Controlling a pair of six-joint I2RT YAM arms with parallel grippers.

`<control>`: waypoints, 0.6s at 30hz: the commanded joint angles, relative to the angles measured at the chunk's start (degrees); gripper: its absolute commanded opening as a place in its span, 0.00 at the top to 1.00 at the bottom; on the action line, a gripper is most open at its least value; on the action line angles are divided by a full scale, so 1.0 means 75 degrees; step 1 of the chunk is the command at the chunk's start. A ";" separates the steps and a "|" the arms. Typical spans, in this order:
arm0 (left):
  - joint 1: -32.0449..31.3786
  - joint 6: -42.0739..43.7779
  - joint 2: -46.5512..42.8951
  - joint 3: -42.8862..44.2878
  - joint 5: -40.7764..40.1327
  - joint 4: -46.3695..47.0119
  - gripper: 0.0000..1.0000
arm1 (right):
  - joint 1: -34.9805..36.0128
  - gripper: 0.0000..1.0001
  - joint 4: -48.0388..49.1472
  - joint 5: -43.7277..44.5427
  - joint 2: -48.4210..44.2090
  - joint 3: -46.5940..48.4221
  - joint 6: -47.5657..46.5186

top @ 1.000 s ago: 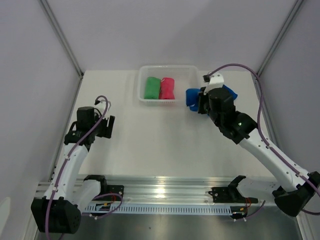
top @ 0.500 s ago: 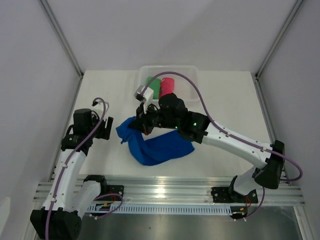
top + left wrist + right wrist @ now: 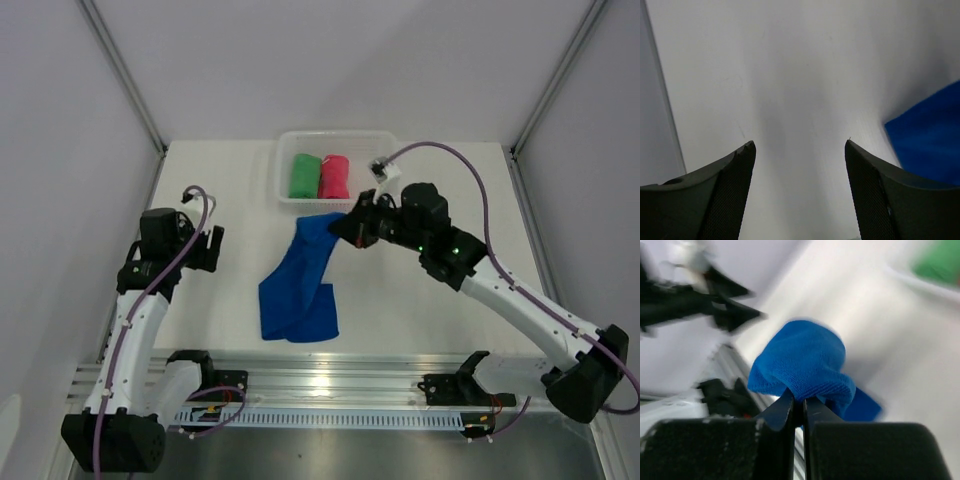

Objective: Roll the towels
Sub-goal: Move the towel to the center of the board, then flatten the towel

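A royal blue towel (image 3: 300, 280) stretches across the table from near the front up to my right gripper (image 3: 345, 224), which is shut on its upper end. In the right wrist view the blue towel (image 3: 802, 362) bulges over the closed gripper (image 3: 800, 401). A green towel (image 3: 304, 175) and a pink-red towel (image 3: 335, 176) lie rolled side by side in the white basket (image 3: 385, 140). My left gripper (image 3: 212, 250) hovers open at the table's left. In its wrist view the gripper (image 3: 800, 150) has nothing between its fingers, and a corner of the blue towel (image 3: 930, 140) shows at the right.
The basket stands at the back centre of the table. An aluminium rail (image 3: 330, 375) with the arm bases runs along the near edge. White walls and slanted frame posts (image 3: 120, 70) close in the sides.
My right arm has swung from the left middle of the table back toward the basket, dragging the blue towel out into a long strip. The left arm has barely moved.
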 commanded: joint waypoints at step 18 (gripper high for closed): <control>-0.5636 0.1938 -0.0047 -0.2232 0.0317 -0.0598 0.08 | -0.1313 0.46 -0.2407 0.3573 -0.1751 -0.4005 0.1217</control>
